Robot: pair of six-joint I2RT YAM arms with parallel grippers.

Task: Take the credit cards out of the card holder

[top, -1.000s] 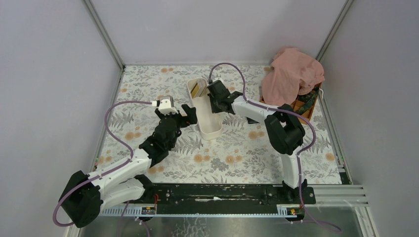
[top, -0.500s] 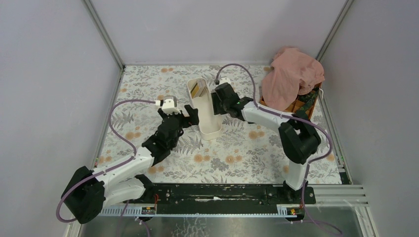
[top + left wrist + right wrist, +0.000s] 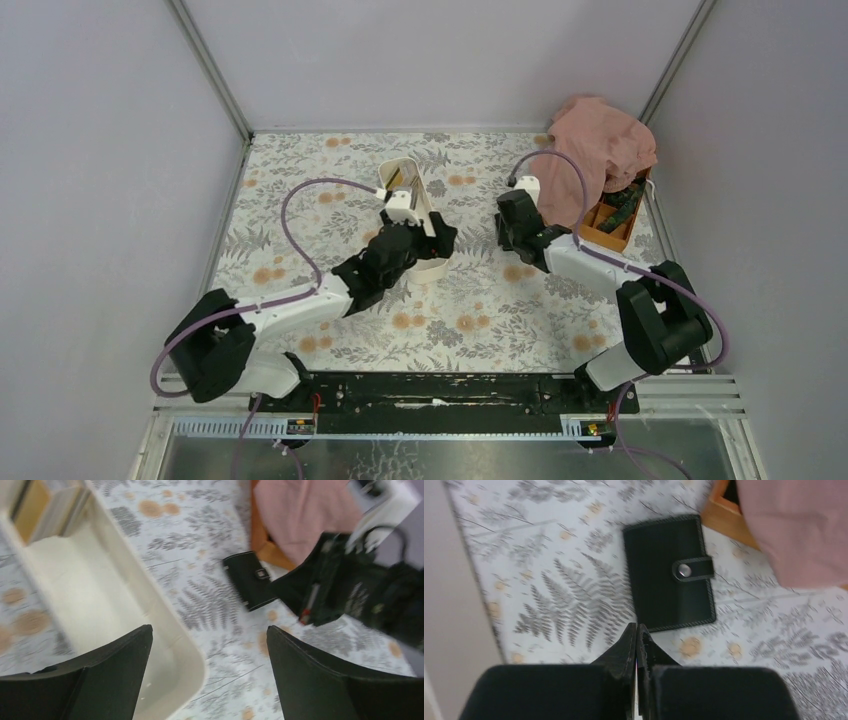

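Trouble sits in the clasp: the card holder lies snapped closed, flat on the surface just beyond your right pincer, which is clenched on nothing. Nudge it like that and you may skid it toward the orange box under the pink cloth. Your left pincer gapes, unladen, over the white tray's near end; tan card-like pieces stand at its far end.

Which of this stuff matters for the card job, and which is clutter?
Job: card holder, snapped shut on the table; right gripper, shut, near it; cards standing in the white tray.
Clutter: pink cloth; orange box.
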